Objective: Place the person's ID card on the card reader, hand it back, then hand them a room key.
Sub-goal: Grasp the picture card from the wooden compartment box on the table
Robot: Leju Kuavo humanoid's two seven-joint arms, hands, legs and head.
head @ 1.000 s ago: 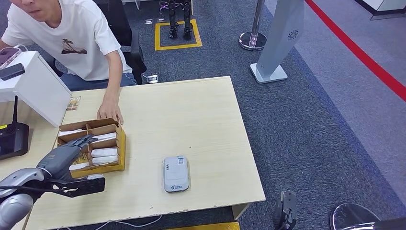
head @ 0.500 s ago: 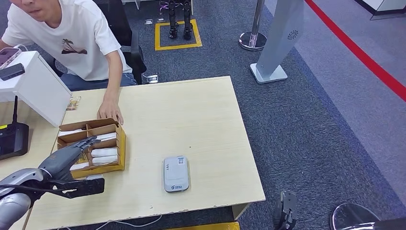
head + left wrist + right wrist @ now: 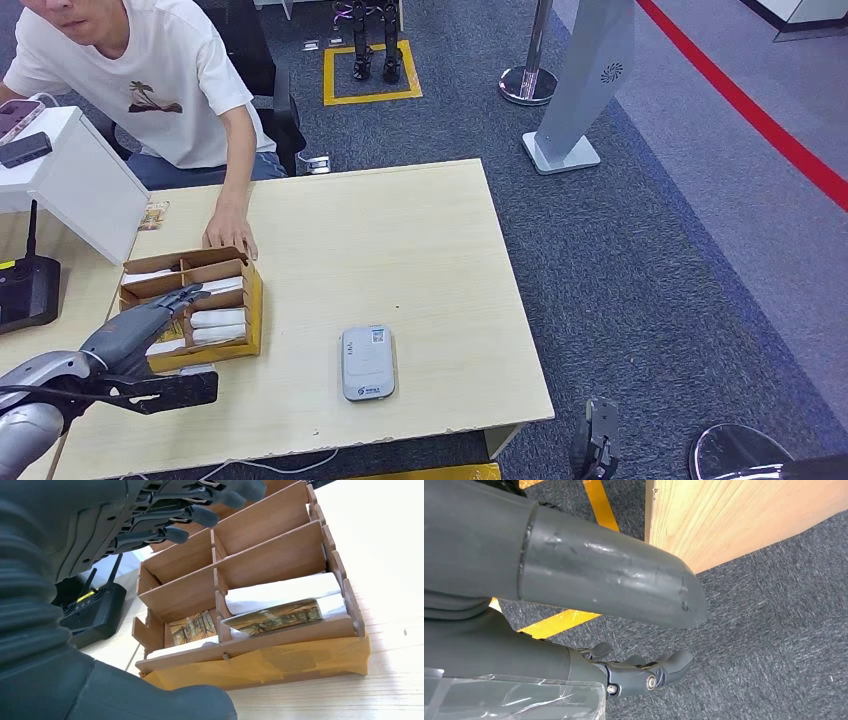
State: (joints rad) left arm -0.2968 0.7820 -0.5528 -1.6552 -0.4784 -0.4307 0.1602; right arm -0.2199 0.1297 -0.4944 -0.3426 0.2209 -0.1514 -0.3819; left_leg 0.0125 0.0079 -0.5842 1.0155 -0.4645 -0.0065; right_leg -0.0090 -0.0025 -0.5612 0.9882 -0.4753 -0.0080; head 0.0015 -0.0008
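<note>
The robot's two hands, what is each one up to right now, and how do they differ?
The left hand is raised over the wooden card box on the table, fingers stretched out above the compartments; the right hand hangs beside the table's edge, above the grey carpet. The left hand's fingers are straight and apart; the right hand's are loosely curved. Both are dark grey and hold nothing.

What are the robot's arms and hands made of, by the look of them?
The left arm is shiny silver with a black bracket at the wrist. The left hand is matte grey with a ribbed cover and darker, jointed fingers. The right hand is similar, with a thick smooth grey thumb.
</note>
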